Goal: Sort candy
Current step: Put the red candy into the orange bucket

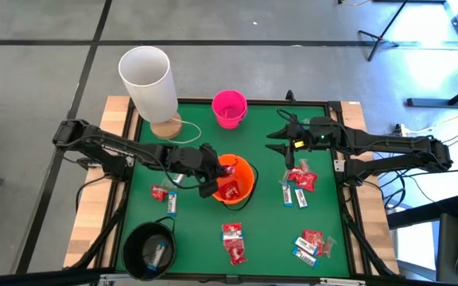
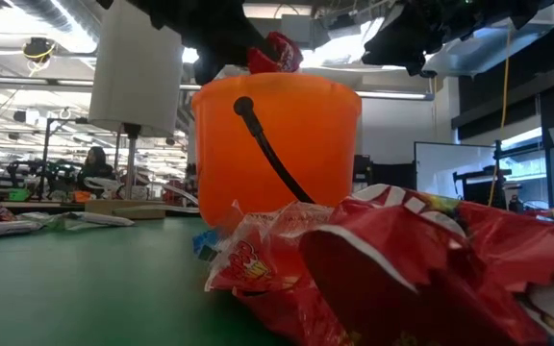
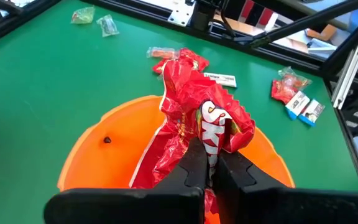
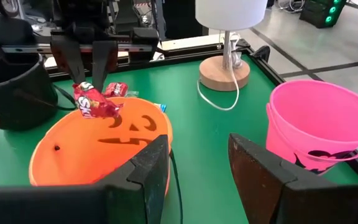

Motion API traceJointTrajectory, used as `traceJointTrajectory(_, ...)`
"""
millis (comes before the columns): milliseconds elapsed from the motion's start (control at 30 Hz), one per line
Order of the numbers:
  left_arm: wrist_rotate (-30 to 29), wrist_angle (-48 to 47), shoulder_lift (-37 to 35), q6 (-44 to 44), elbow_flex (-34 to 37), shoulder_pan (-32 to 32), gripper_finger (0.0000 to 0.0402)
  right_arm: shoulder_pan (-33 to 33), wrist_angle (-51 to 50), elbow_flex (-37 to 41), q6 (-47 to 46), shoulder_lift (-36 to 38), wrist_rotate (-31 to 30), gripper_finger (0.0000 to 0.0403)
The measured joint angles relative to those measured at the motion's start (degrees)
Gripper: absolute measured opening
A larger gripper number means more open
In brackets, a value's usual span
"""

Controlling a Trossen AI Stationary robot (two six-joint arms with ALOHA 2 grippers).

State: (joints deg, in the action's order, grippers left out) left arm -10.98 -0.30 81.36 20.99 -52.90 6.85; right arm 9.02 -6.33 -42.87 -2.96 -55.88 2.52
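My left gripper (image 1: 215,176) hangs over the orange bucket (image 1: 243,184), shut on a shiny red candy packet (image 3: 194,106). The right wrist view shows that packet (image 4: 96,106) dangling above the bucket's mouth (image 4: 92,149). My right gripper (image 1: 280,141) is open and holds nothing; it hovers between the pink bucket (image 1: 229,107) and a pile of red packets and white-and-blue bars (image 1: 299,183). More candy lies flat on the green mat: a red packet (image 1: 161,193) with a bar (image 1: 171,205) on the left, and packets near the front edge (image 1: 233,242), (image 1: 312,243). My left gripper pinches the red packet between its two fingers (image 3: 191,163), coming in at a slant from the side. The fingers close on the packet's crumpled upper part (image 3: 211,138). The packet is lifted clear and hangs above the orange bucket, touching nothing else.
A black bucket (image 1: 148,249) with a bar inside stands at the near left corner. A white lamp (image 1: 149,79) on a wooden base with a cord stands at the far left. The raised black frame (image 1: 342,159) borders the mat. Open mat lies between the bucket and the right-hand pile.
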Motion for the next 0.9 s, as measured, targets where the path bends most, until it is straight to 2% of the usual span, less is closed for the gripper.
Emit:
traceJointTrajectory(200, 0.0, 0.0, 0.0, -0.6, 0.0, 0.0, 0.0008, 0.0, -1.4, 0.0, -0.1, 0.0, 0.0, 0.0165)
traceJointTrajectory(900, -0.5, 0.0, 0.0, -0.6, 0.0, -0.3, 0.0119, 0.0, -2.8, 0.0, 3.8, 0.0, 0.0, 0.0165)
